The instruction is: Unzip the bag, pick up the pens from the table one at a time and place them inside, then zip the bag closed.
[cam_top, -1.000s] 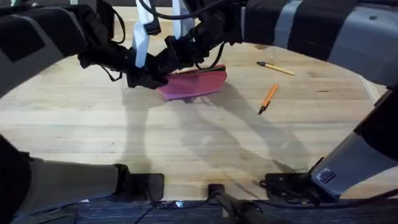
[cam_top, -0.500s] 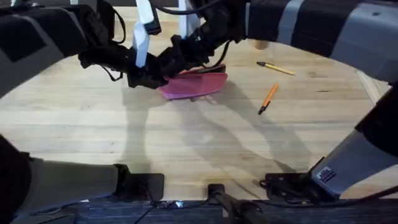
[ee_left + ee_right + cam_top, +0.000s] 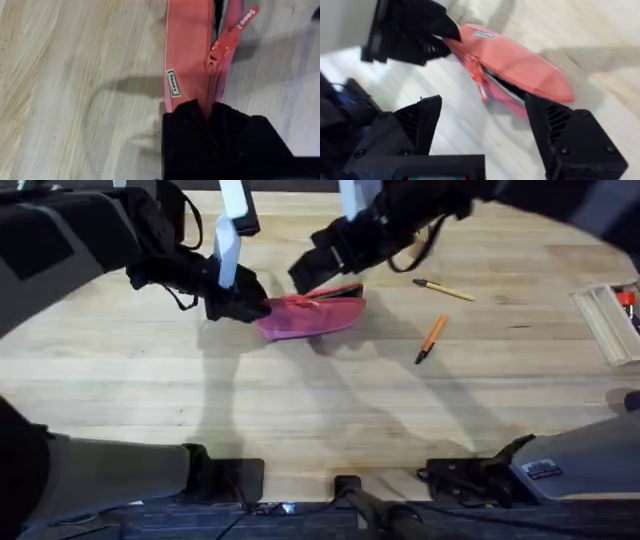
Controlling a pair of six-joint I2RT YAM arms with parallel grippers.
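Compared with a second ago, the right gripper has been lifted off the bag and is now being held just above and behind it, its two black fingers spread wide with nothing between them. A clear plastic box has also been uncovered, far to the right of the bag near the table edge, now that the right arm has been drawn back.

The bag is being kept on the table, lying lengthwise, and its left end is being pinched by the left gripper, whose jaws are closed narrowly on the fabric. In the left wrist view the pink pouch is being gripped at its near end, and the zipper pull is being shown partway along the zipper, with the slit beyond it parted into a dark opening.

Two pens are lying to the right of the bag, apart from it and from each other: the orange pen nearer, the yellow-tan pen farther back.
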